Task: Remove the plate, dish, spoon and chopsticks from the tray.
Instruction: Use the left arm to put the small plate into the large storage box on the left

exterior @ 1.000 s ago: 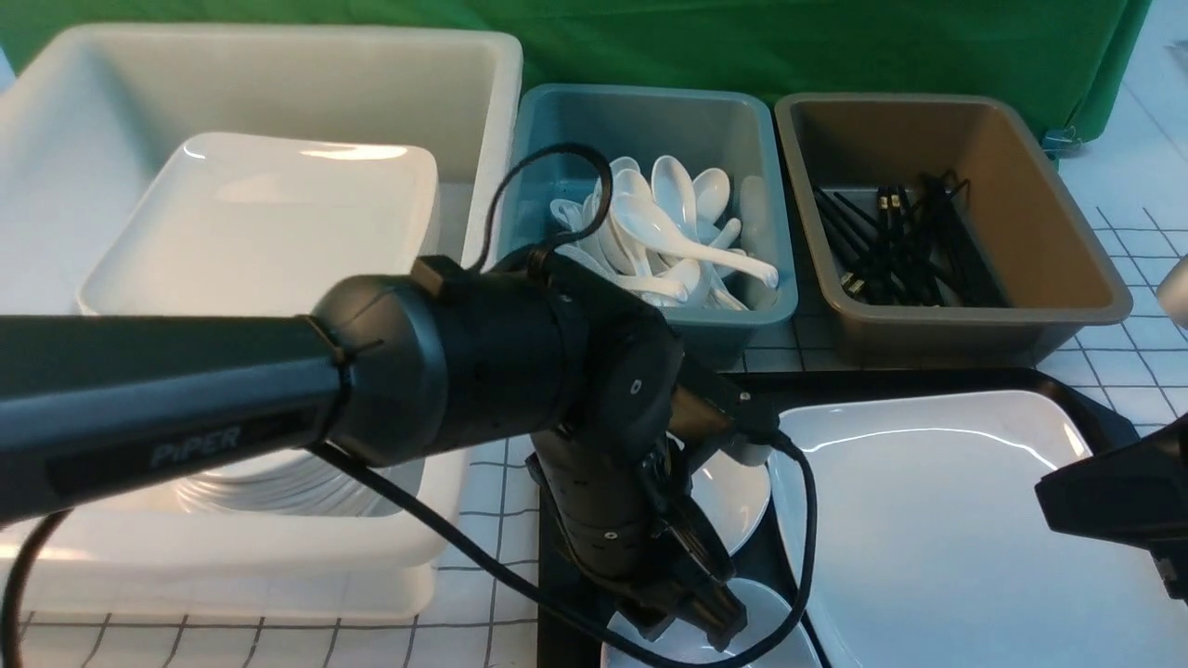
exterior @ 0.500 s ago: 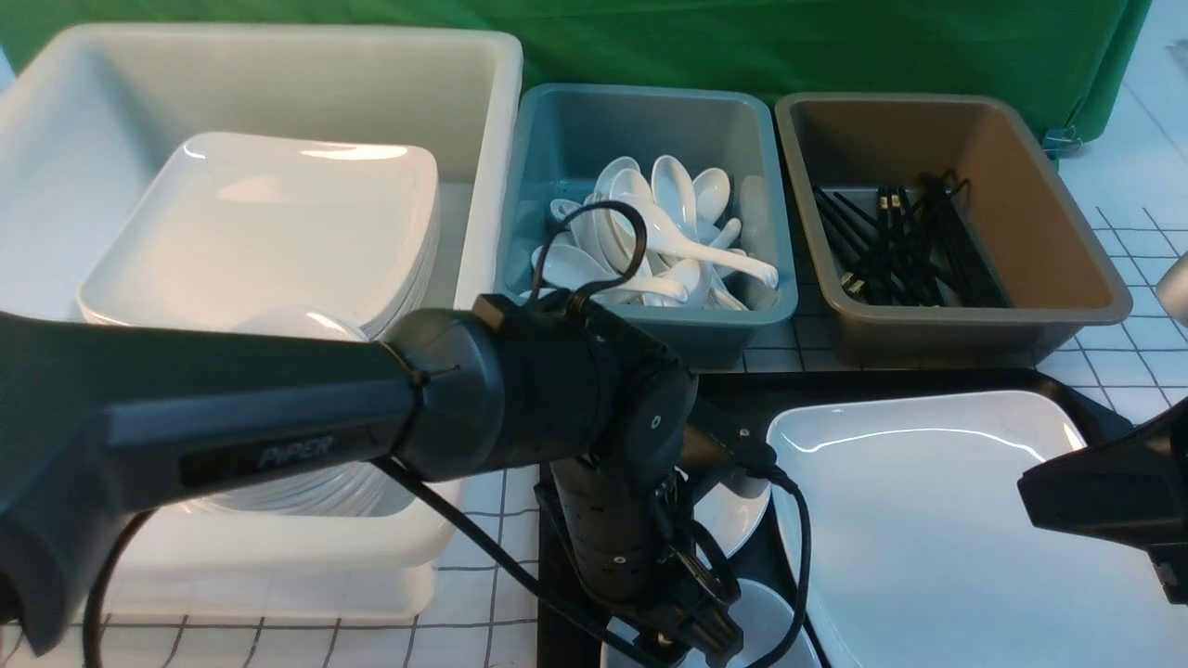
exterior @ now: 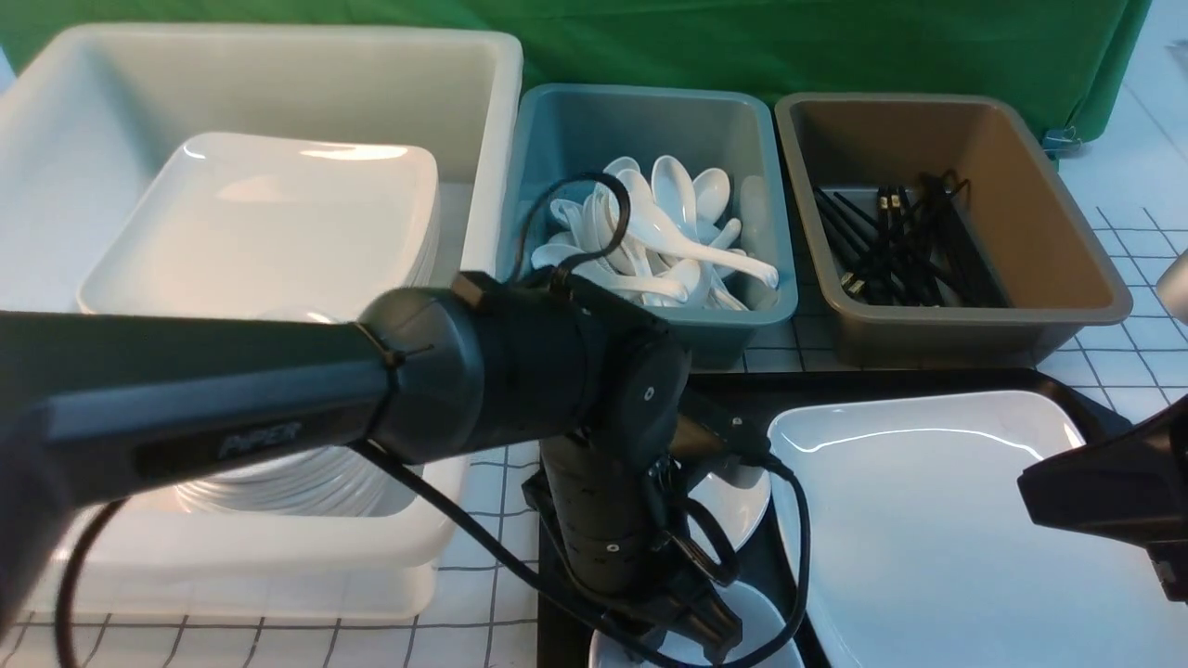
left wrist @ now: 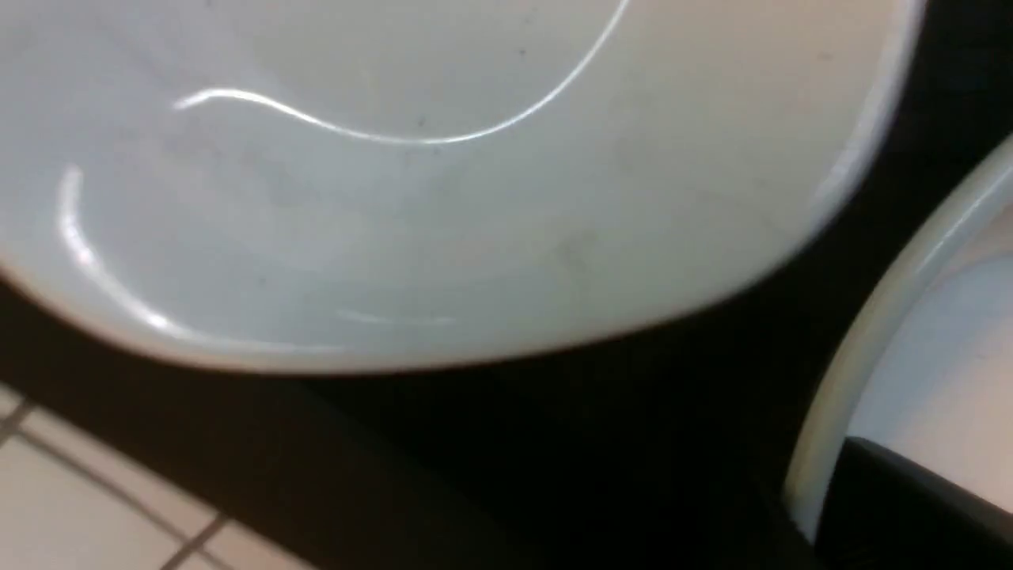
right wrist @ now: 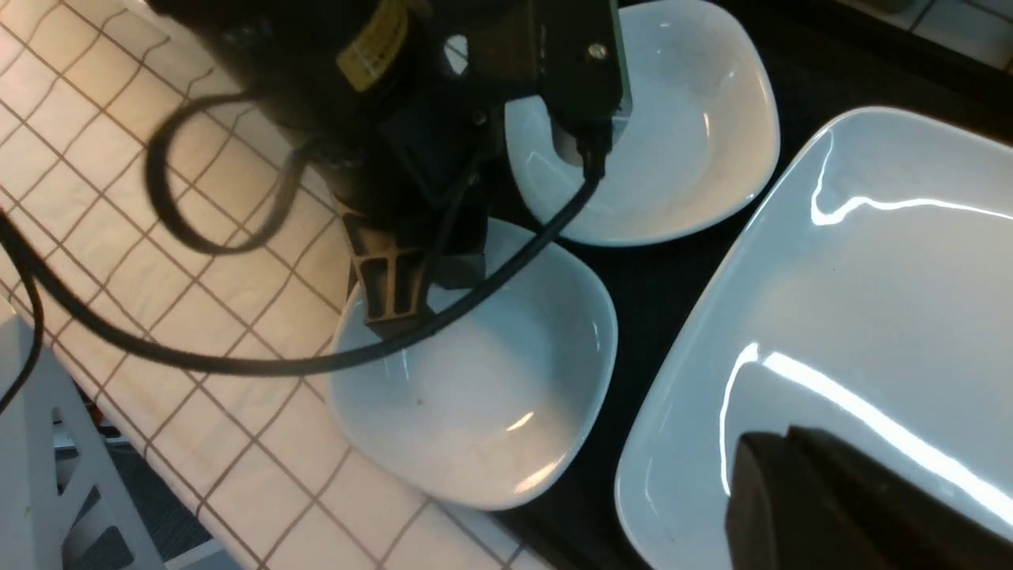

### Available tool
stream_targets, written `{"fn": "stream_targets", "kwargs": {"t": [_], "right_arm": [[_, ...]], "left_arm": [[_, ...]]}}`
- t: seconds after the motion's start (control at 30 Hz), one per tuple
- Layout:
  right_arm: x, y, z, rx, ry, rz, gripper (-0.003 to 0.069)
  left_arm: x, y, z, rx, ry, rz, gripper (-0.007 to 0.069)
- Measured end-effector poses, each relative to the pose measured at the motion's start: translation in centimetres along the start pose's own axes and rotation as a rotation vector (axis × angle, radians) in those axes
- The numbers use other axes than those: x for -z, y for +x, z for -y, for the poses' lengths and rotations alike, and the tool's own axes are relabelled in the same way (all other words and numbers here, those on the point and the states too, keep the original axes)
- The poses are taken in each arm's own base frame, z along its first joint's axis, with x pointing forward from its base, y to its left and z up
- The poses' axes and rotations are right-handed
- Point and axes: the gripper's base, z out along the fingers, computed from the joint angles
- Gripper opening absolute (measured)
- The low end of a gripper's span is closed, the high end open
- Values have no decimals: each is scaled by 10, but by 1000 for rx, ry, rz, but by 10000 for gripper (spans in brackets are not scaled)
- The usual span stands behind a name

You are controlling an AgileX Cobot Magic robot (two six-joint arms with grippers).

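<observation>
L hand (right wrist: 389, 307) closing on glossy white sq. dish (right wrist: 491, 396) rim; R hand (right wrist: 779, 463) clenched.

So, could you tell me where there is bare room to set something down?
Bare: the brown bin's right side beside the chopsticks, and the tabletop right of it. Crowded: the tray, with plate, two small dishes, left gripper.

The plate (exterior: 937, 529) is large, glossy white and rounded-rectangular with a shallow rim. It lies flat and empty at the lower right of the front view, filling the right part of the black tray (exterior: 928, 378). Two small white rounded-square dishes lie left of it on the tray, both empty: the far dish (right wrist: 688, 134) at the top middle of the right wrist view, and the near dish (right wrist: 491, 396) just below it, with strips of black tray floor between all three.
</observation>
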Motion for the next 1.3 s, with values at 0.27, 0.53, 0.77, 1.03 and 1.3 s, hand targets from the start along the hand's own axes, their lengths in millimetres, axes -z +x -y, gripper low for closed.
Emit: {"fn": "stream_targets", "kwargs": {"t": [0.27, 0.53, 0.77, 1.03, 1.3], "right_arm": [[0, -1, 0, 0, 5, 7, 9], [16, -24, -11, 21, -65, 144, 9], [51, -85, -46, 221, -192, 324, 1], [17, -131, -92, 363, -272, 204, 1], [-23, -151, -125, 451, -271, 110, 1]], "left_arm": [[66, 11, 9, 2, 45, 157, 24], [152, 33, -13, 97, 42, 397, 22], [223, 94, -105, 456, -84, 633, 23], [209, 161, -185, 887, -87, 760, 23], [154, 181, -204, 1025, -28, 751, 30]]}}
